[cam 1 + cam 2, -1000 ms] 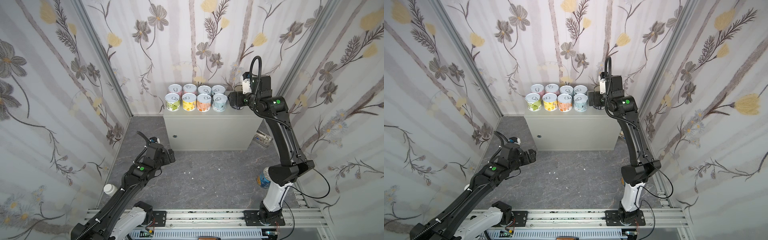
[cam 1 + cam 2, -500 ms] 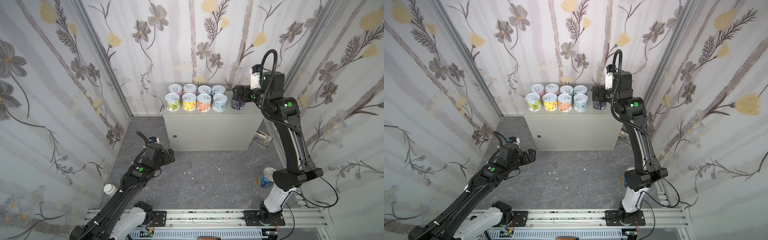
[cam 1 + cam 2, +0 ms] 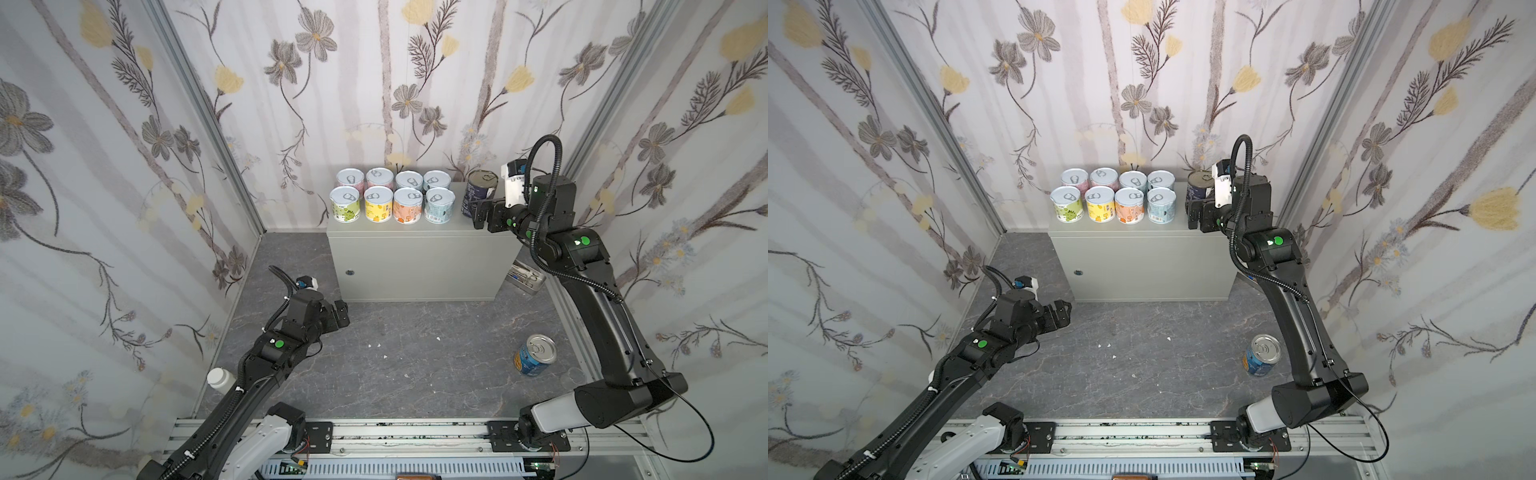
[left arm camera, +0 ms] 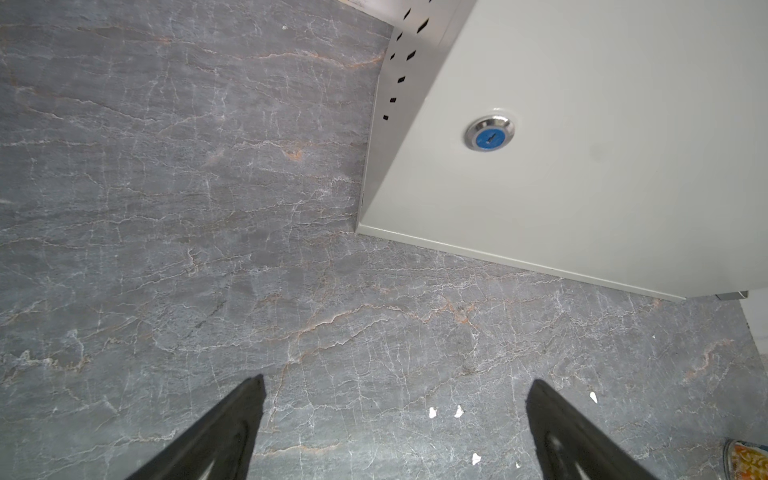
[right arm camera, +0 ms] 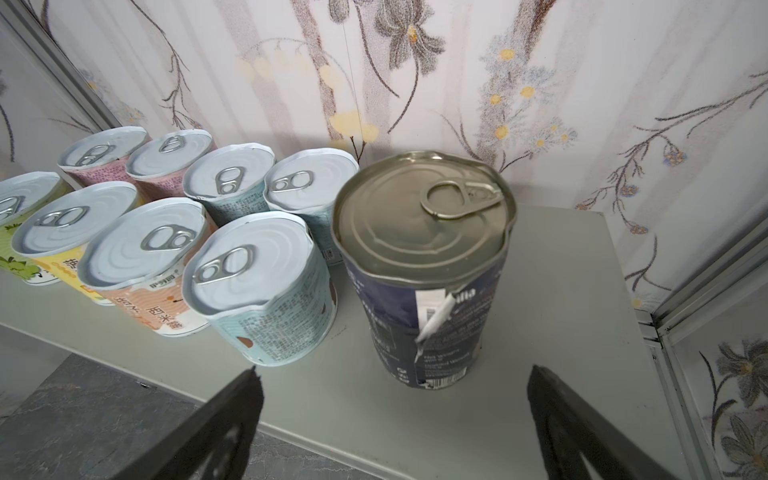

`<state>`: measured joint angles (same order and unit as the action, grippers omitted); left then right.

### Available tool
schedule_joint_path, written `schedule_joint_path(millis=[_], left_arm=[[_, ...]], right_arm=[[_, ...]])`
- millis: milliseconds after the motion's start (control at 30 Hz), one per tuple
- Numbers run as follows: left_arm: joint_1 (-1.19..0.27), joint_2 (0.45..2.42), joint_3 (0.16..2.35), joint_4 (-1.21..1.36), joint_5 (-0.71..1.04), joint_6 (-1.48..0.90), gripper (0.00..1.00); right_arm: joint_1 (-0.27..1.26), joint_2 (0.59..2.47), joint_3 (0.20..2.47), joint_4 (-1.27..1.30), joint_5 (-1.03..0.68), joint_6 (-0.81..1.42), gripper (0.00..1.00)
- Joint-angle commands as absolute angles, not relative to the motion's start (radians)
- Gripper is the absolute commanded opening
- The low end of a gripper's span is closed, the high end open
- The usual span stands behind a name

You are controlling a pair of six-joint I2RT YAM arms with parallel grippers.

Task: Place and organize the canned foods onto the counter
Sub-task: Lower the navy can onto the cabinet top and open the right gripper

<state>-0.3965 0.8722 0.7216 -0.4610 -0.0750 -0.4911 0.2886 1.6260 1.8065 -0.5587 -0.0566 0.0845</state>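
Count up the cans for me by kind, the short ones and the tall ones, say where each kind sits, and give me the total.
Short pastel cans, on the counter: 8
Tall dark navy can, on the counter: 1
Tall blue can, on the floor: 1
Total: 10 cans

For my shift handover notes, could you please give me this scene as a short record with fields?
On counter: eight short pull-tab cans in two rows of four; dark navy can upright beside them
Off counter: blue can on the marbled floor
Right claw: open, facing the dark navy can, not holding it
Left claw: open, empty, over the floor
Remaining: blue can to be placed
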Motion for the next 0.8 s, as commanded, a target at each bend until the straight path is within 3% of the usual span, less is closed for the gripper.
schedule_joint_path(millis=[0, 267, 767], left_arm=[[-0.396, 0.866, 0.716, -0.445, -0.078, -0.503, 1.0], [-0.396, 0.875, 0.715, -0.443, -0.09, -0.499, 1.0], [-0.396, 0.932, 0.728, -0.423, -0.104, -0.487, 1.0]], right_arm=[[0.286, 1.636, 1.784, -0.446, -0.081, 0.064, 1.0], [0.269, 1.703, 1.815, -0.428, -0.075, 0.074, 0.98], [0.259, 1.826, 1.915, -0.43, -0.084, 0.076, 0.74]])
